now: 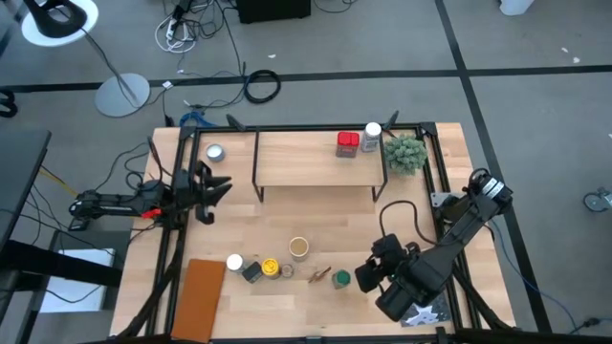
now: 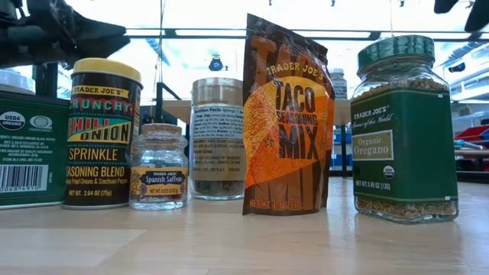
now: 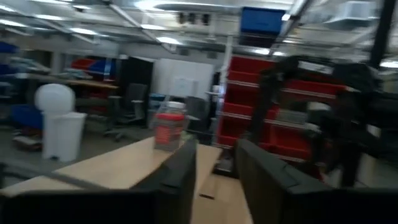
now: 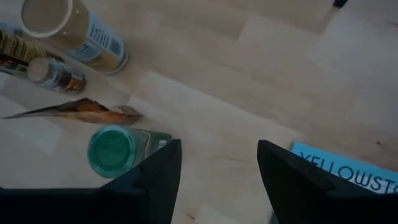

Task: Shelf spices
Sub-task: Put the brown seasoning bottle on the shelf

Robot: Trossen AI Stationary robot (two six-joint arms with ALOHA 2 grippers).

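The shelf (image 1: 316, 161) stands at the table's far middle; a red-topped jar (image 1: 347, 143) and a white-topped bottle (image 1: 372, 137) stand on its plank. Several spices stand in a row near the table's near edge: white top (image 1: 234, 261), yellow top (image 1: 272, 268), tan top (image 1: 299, 248), the brown packet (image 1: 318, 274) and the green-topped oregano jar (image 1: 341, 279). My right gripper (image 1: 368, 276) hovers open just right of the green jar (image 4: 115, 149), touching nothing. My left gripper (image 1: 212, 196) is open at the shelf's left end, facing the red jar (image 3: 169, 127).
A small potted plant (image 1: 405, 153) stands at the shelf's right end and a silver tin (image 1: 215, 153) at its left. A flat brown board (image 1: 199, 298) lies at the near left. A blue book (image 4: 348, 174) lies under my right arm. Bare wood (image 1: 316, 215) spans the middle.
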